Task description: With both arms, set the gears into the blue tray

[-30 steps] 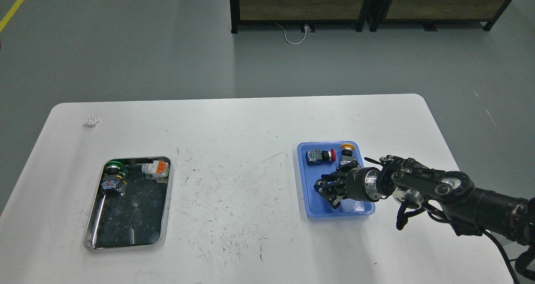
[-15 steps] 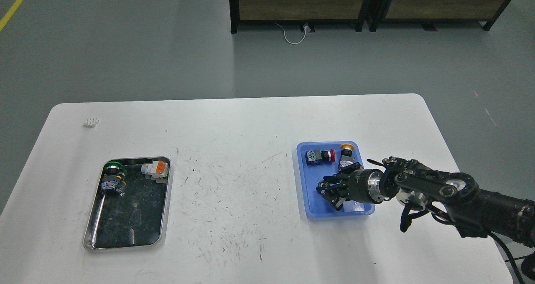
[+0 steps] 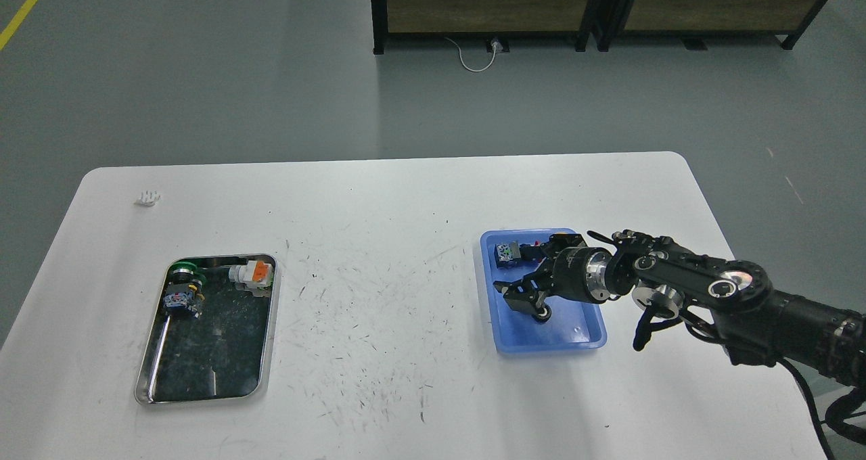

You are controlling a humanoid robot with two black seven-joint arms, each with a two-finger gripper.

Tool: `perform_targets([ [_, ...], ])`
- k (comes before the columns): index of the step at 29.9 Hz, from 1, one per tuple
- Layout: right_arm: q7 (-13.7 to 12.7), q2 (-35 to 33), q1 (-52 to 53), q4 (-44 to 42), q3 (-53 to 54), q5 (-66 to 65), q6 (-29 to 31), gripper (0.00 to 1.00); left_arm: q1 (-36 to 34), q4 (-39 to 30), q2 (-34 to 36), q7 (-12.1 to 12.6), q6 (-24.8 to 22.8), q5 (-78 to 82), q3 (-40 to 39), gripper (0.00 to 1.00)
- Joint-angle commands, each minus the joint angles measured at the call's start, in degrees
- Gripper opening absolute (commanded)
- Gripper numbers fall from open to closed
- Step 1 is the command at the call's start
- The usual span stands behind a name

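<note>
The blue tray (image 3: 585, 335) lies right of the table's middle. A small black gear (image 3: 541, 314) rests on its floor near the centre. My right arm reaches in from the right, and its gripper (image 3: 525, 275) hovers over the tray just above and left of that gear, open, with nothing between its fingers. The arm hides part of the tray's far right corner. No other gear can be made out. My left arm is out of view.
A push-button switch (image 3: 507, 253) lies in the blue tray's far left corner. A steel tray (image 3: 203, 396) at the left holds a green-capped switch (image 3: 183, 270) and an orange-and-white one (image 3: 252, 274). A small white object (image 3: 148, 197) sits far left.
My right gripper has lifted and shifted toward the tray's far side. A gear that was hidden under the fingers now lies uncovered on the tray floor.
</note>
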Motion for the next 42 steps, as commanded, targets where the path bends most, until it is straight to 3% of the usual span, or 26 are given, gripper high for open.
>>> perform_targets([
  [1,0.0,0.92,2.67,-0.6,5.1,1.28,-0.37,0.93,-1.19,0.0,-0.1,0.12,0.26,-0.07,-0.07,0.98],
  [10,-0.53,1.8,8.29,-11.57,21.88,1.81,-2.74,0.95,-3.56,-0.44,-0.53,2.05,0.87,-0.68,-1.3,0.98],
  [15,-0.62,4.61,12.77,-19.39,27.7,1.99,-6.42,0.95,-3.74,-1.49,-4.74,2.32,4.46,-5.15,-1.92,0.98],
  [18,-0.35,5.14,15.5,-22.74,29.37,2.95,-9.68,0.95,-4.96,-1.49,-8.78,4.15,8.86,-6.75,-2.62,0.98],
  [21,-0.18,5.14,18.57,-26.34,29.9,4.1,-11.18,0.95,-5.59,-1.49,-11.43,6.88,10.89,-7.19,-4.98,0.97],
  [23,-0.09,4.97,20.16,-29.33,29.9,4.54,-11.53,0.95,-5.59,-1.49,-13.01,7.41,11.94,-7.28,-7.35,0.97],
  [29,0.09,3.39,23.24,-33.38,31.04,4.54,-11.71,0.95,-5.5,-1.49,-16.79,8.21,16.87,-8.07,-8.95,0.97],
  [42,0.09,2.59,24.12,-33.39,32.01,4.54,-11.79,0.99,-5.59,-1.93,-21.98,7.42,19.68,-7.89,-13.96,0.98],
])
